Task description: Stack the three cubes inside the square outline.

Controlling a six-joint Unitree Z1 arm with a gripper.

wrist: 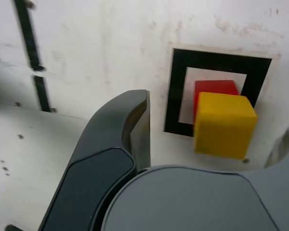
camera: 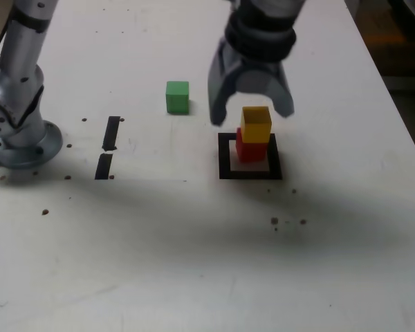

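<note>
Yellow cube (camera: 256, 124) atop red cube (camera: 251, 149) inside black square outline (camera: 225, 155), hand (camera: 252, 111) released.

Two views of one white table (camera: 194, 263).
Exterior looks down across it from high in front; wrist looks steeply down, close; both share the square (camera: 250, 157) (wrist: 216, 62) and stacked cubes (camera: 254, 133) (wrist: 224, 122).

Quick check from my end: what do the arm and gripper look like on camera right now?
The gripper has two broad, curved jaws in blue-grey plastic, with dark inner faces in the wrist view, hung from a black ribbed collar. At the exterior view's left stands the arm's base: glossy silver-grey metal, rounded joints, a round foot on the table. A thin black cable shows beside the arm; no markings can be made out.
</note>
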